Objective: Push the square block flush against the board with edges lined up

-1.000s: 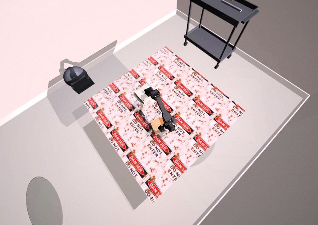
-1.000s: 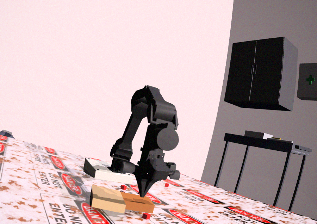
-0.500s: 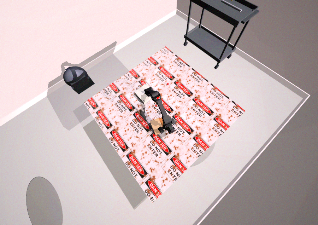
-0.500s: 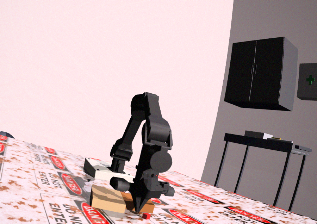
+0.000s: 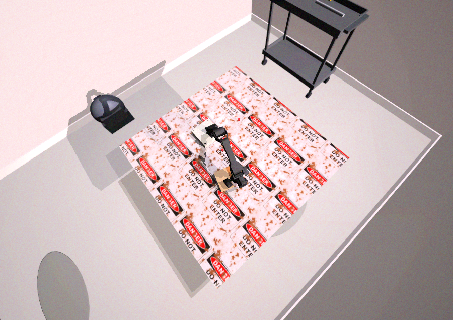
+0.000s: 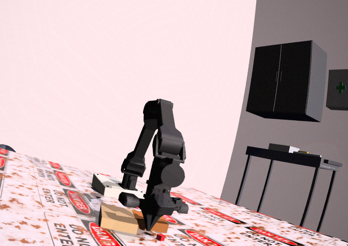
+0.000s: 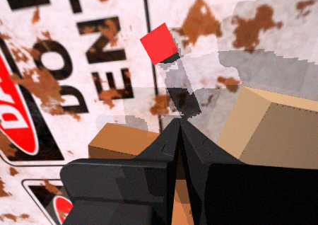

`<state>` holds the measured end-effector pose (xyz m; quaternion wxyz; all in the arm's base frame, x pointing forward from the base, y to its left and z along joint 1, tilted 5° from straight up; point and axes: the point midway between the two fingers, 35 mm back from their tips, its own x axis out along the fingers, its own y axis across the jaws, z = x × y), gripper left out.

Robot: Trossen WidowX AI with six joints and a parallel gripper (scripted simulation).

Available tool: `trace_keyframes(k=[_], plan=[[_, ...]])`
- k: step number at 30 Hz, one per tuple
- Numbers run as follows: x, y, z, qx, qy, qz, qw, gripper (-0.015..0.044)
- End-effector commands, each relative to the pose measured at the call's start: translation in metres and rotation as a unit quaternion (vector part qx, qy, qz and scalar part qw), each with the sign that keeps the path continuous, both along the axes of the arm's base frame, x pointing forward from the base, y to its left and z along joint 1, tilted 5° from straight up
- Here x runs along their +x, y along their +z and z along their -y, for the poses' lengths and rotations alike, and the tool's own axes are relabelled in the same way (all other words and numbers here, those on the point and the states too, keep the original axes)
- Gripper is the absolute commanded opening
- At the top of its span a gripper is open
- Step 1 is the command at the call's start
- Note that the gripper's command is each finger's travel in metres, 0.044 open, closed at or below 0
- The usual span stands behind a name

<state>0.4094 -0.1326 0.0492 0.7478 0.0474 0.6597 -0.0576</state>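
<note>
Nearest, in the exterior view: the black parallel-jaw gripper (image 5: 234, 184) (image 6: 149, 229) (image 7: 179, 123), its fingertips together with nothing between them, points down at the near side of the two wooden parts. The landmark is the pale tan wooden piece (image 5: 221, 181) (image 6: 118, 221) (image 7: 279, 134), probably the board. The small red cube (image 6: 160, 237) (image 7: 159, 44) lies apart from it, beyond the fingertips in the wrist view.

Just beside the landmark, to its right in the exterior view, lies the orange-brown wooden block (image 5: 228, 170) (image 6: 161, 226) (image 7: 120, 136), probably the square one. In the wrist view the block is left of the fingertips and the landmark right, so the closed tips stand near the junction. The block's near face appears set back from the landmark's; the coming push likely turns on this offset. Full side contact is hidden, as is fingertip contact, and the landmark's long axis cannot be settled.

Farther, behind the landmark, sits the white arm base (image 5: 199, 131) (image 6: 112, 183); well beyond it stands the black metal cart (image 5: 302, 15) (image 6: 284, 157).
</note>
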Motion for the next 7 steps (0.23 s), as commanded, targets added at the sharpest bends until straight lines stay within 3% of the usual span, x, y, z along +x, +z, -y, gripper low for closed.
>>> trace_keyframes(k=[1,7], plan=[[-0.0039,0.0011,-0.0010,0.000,0.001,0.000,1.000,0.0000],[0.0039,0.0026,0.0005,0.000,0.001,0.001,1.000,0.0000]])
